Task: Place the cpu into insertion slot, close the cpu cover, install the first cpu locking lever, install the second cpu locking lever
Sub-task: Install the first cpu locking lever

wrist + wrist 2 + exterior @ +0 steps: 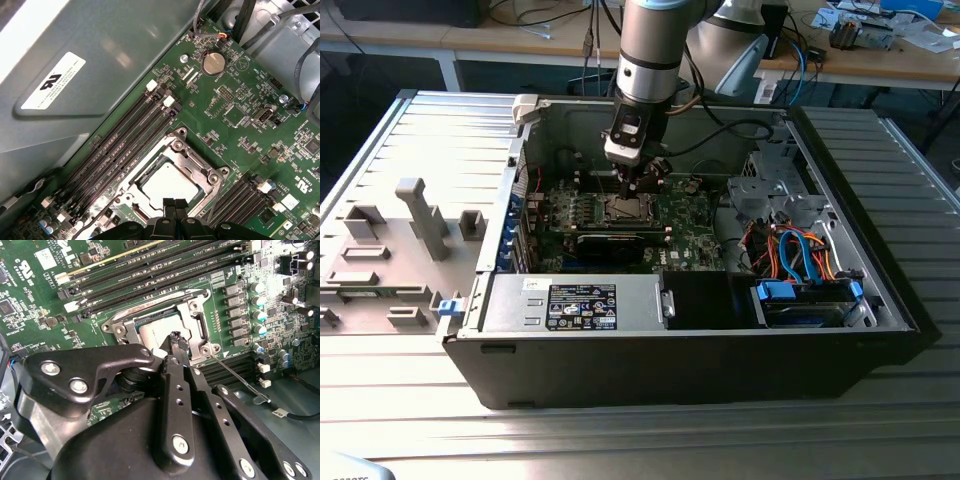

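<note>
cpu point(167, 186) sat flat in the socket, silver top showing through the window of the cover point(202, 172), which lay down over it and looked flush all round. Gripper point(174, 203) was right at the socket's edge, jaws together with nothing visible between them, tips just over the cover rim in both wrist views. I couldn't tell whether they were actually touching it. One lever point(237, 377) stood off the socket as a thin rod angled out over the board, so it looked unlatched. My read: cover step basically done, lever work in hand. To do it well, push with the closed tips on the rod itself, sweep it down and under its hook in one arc, keep off the cpu top, and avoid side load that could lift the cover. The socket sat between the RAM slots point(125, 145) on the motherboard point(690, 235). The board lay inside the open case point(880, 290), alongside the power supply point(580, 305), a drive bay point(805, 300) and blue and orange cables point(800, 250).
</note>
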`<state>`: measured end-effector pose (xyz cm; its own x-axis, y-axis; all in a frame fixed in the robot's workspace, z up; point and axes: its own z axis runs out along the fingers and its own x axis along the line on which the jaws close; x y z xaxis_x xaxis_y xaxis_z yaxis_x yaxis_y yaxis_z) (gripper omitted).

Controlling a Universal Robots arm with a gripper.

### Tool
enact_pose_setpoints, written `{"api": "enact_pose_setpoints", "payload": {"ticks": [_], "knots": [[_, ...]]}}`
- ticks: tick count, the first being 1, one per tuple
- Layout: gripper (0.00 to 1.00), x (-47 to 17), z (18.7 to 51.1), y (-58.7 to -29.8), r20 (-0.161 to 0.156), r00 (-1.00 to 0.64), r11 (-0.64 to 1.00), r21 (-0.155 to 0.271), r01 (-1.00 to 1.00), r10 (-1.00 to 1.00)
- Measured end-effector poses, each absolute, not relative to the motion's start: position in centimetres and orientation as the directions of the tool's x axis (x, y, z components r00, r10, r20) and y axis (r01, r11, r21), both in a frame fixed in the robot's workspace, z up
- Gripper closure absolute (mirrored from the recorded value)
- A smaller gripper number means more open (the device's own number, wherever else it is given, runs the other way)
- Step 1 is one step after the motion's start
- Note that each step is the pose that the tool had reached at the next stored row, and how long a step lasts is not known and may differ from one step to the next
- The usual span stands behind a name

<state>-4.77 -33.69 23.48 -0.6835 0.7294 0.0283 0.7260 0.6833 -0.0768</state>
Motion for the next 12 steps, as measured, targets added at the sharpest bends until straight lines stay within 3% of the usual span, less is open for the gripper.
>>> {"api": "enact_pose_setpoints", "payload": {"ticks": [12], "knots": [[0.89, -4.77, 23.48, -33.69, 0.028, -0.694, 0.694, -0.077, 0.716, 0.719]]}}
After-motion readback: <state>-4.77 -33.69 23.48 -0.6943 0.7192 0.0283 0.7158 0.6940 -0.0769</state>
